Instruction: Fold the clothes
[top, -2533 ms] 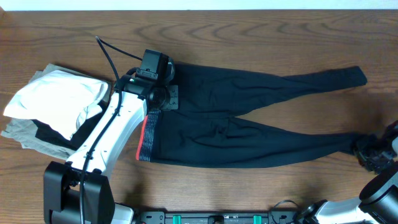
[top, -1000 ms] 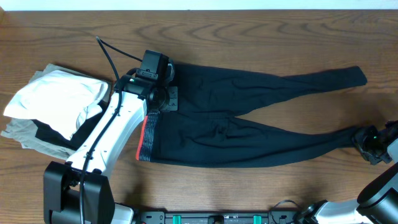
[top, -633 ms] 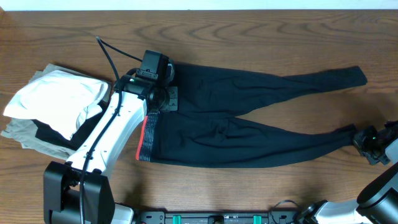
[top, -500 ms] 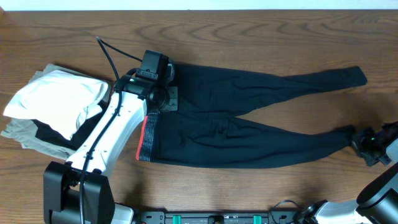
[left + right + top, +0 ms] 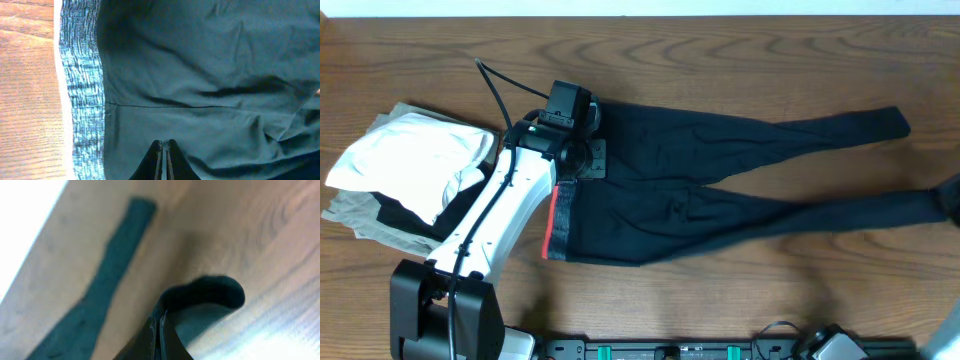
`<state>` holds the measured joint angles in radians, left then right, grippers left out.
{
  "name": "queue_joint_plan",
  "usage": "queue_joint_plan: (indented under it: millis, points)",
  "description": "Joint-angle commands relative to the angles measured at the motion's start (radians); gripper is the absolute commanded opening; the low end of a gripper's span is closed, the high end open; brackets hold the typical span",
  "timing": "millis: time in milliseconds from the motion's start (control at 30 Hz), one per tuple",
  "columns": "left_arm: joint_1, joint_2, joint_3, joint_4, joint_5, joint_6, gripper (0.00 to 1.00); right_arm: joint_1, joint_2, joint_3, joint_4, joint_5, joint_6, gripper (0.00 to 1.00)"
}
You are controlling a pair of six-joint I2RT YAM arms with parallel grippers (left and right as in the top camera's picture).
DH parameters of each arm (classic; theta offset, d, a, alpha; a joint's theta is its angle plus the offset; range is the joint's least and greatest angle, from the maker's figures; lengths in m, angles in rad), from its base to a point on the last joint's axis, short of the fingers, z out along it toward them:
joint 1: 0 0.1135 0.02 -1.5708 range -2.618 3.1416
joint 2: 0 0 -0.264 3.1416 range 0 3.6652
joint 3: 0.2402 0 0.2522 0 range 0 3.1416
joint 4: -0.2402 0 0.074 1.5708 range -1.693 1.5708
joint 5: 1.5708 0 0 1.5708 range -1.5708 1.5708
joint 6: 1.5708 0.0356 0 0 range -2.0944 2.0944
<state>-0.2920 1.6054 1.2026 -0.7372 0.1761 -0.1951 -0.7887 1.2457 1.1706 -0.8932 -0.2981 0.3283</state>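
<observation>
Right tool (image 5: 159, 322) pinches a cuff (image 5: 215, 294) of the trousers (image 5: 720, 190) above the table (image 5: 720, 50). Left tool (image 5: 163, 146) is closed, tips above the fabric near the waistband (image 5: 82, 100).

We read no text, label, brand, number or sign in any view. The waistband (image 5: 82, 100) of the trousers (image 5: 720, 170) shows woven flecks only, with no letters we can make out.
</observation>
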Motion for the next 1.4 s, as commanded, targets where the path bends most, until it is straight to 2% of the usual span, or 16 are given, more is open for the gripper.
queue_joint_plan:
  millis: [0,400,733,967,1200,1367]
  points:
    - [-0.001,0.008,-0.011,-0.010,-0.012,0.019,0.06,0.027,-0.018,0.011,-0.006,-0.027,0.019,0.01]
    - [-0.001,0.008,-0.011,-0.010,-0.012,0.019,0.06,0.053,-0.008,0.011,0.019,-0.020,0.015,0.01]
    - [-0.001,0.008,-0.011,-0.011,-0.012,0.019,0.06,0.057,0.097,0.011,0.196,-0.029,0.014,0.01]
    - [-0.001,0.008,-0.011,-0.010,-0.012,0.019,0.06,0.056,0.204,0.011,0.291,-0.151,-0.043,0.01]
    - [-0.001,0.008,-0.011,-0.010,-0.012,0.019,0.06,0.023,0.209,0.011,0.153,0.107,-0.041,0.01]
    - [-0.001,0.008,-0.011,-0.010,-0.012,0.019,0.06,0.019,0.211,0.009,0.082,0.216,-0.040,0.01]
